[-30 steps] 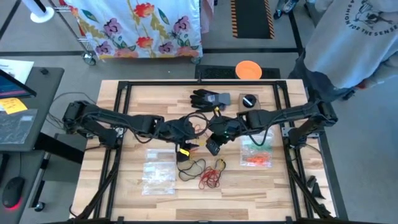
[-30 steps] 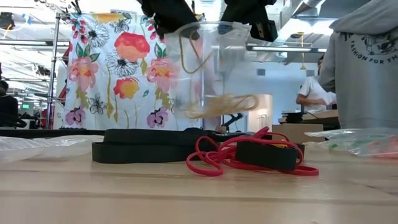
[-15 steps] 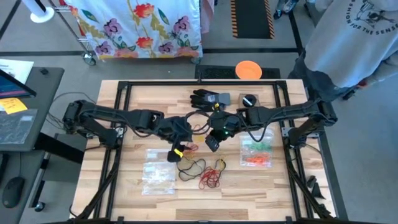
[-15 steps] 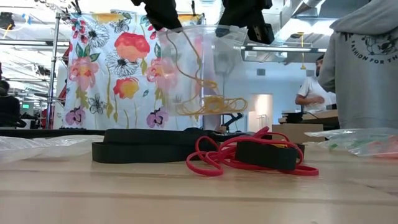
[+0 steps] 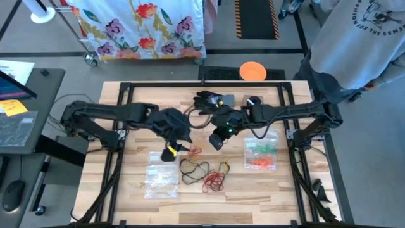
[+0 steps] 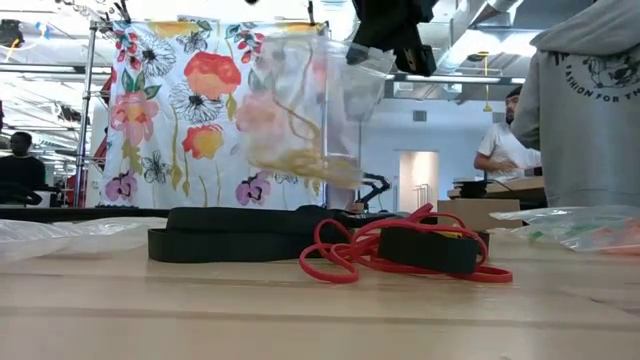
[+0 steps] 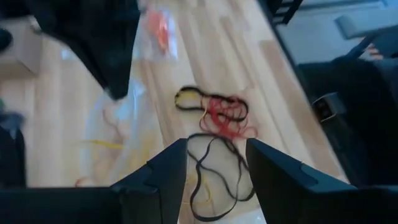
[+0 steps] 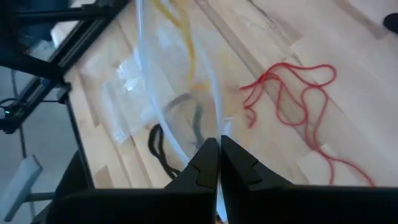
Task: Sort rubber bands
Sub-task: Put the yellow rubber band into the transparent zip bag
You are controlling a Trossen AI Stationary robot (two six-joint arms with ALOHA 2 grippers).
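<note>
A clear plastic bag (image 6: 300,105) with yellow rubber bands (image 6: 300,160) in its bottom hangs over the middle of the table, and my right gripper (image 5: 216,140) is shut on it. My left gripper (image 5: 174,145) stands open to the bag's left, well above the table, with nothing between its fingers (image 7: 155,180). Under it black rubber bands (image 7: 211,171) lie flat on the wood, beside a tangle of red rubber bands (image 7: 227,112). A single red band (image 8: 292,93) lies nearer the table's middle. My right gripper pinches the bag's upper rim (image 8: 214,127) between its two shut fingers, slanting down from above and from the table's right. The bag hangs below the fingers, tilted, clear of the table, with the yellow bands in its lower end.
A black glove (image 5: 209,100) and a small black round thing (image 5: 253,101) lie at the far middle. One flat clear bag (image 5: 161,177) lies near left; another with green and orange bands (image 5: 261,155) lies at the right. A person in a grey top (image 5: 354,44) stands beyond the far right corner.
My left gripper has risen and drawn back toward the table's left edge, away from the bag's mouth, and has left the low view. The bag, still hanging from my right gripper, has swung and tilted, and the yellow bands inside have shifted.
</note>
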